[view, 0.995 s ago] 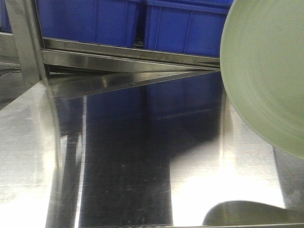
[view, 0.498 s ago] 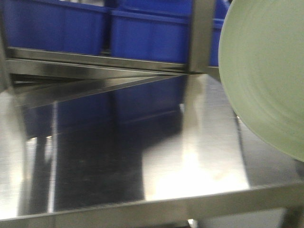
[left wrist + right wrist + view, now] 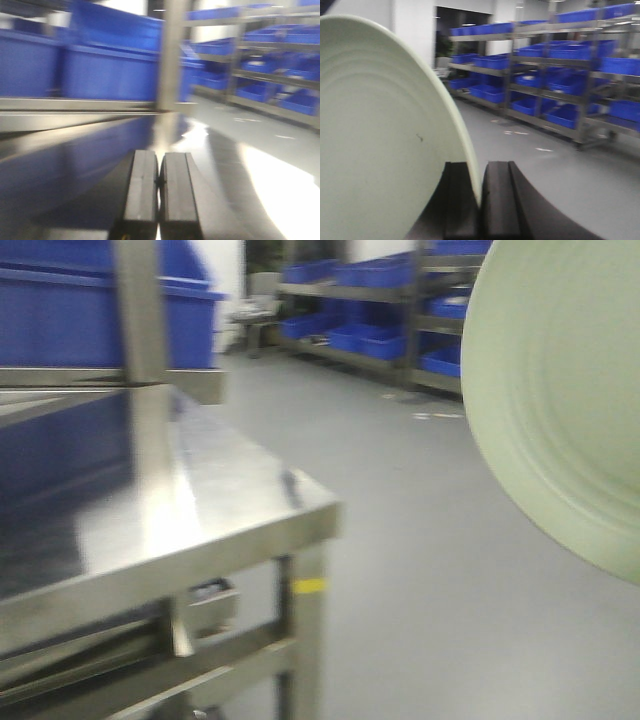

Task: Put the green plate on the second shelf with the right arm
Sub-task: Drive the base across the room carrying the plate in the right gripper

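Note:
The green plate (image 3: 565, 390) hangs on edge at the right of the front view, out over the grey floor and right of the steel shelf unit. In the right wrist view the same pale green plate (image 3: 380, 135) fills the left half, with my right gripper (image 3: 479, 172) shut on its rim, one black finger on each side. My left gripper (image 3: 159, 162) is shut with nothing between its fingers, above a shiny steel shelf surface (image 3: 75, 165). Which shelf is the second one cannot be told from here.
A steel shelf (image 3: 200, 510) with an upright post (image 3: 145, 360) and a corner leg (image 3: 305, 640) stands at the left of the front view, blue bins (image 3: 60, 320) behind it. Racks of blue bins (image 3: 560, 65) line the far wall across the grey floor (image 3: 420, 570).
The whole view has swung right: the steel shelf surface slid left out of the middle, and open floor and distant racks came into sight. The plate stays at the right edge, still held.

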`<state>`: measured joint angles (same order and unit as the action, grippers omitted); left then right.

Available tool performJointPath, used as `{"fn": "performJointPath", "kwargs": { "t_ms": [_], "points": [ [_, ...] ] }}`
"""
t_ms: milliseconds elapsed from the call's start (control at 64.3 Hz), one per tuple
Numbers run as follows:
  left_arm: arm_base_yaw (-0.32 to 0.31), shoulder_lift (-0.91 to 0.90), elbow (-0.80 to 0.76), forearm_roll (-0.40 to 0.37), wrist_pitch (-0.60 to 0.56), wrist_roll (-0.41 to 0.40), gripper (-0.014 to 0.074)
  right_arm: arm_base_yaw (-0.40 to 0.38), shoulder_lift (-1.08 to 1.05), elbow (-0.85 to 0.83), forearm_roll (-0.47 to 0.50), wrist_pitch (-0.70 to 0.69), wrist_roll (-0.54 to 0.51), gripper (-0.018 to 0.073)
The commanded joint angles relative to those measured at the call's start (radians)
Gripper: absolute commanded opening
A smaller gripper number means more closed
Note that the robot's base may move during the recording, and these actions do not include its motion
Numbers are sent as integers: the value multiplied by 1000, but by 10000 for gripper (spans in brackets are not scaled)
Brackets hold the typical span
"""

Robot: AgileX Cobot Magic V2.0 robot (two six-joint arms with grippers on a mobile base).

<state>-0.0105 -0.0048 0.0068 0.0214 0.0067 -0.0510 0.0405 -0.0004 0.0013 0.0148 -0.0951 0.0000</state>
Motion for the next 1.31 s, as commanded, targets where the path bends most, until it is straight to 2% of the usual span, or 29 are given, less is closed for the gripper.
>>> {"fn": "performJointPath", "kwargs": {
  "t_ms": [0, 1291],
  "points": [
    [-7, -19, 42, -5, -81, -6, 130, -7, 9, -33, 9, -107, 0, 57],
    [-7, -15, 42, -5, -81, -6, 130, -7, 12, -33, 9, -107, 0, 57]
  ]
}}
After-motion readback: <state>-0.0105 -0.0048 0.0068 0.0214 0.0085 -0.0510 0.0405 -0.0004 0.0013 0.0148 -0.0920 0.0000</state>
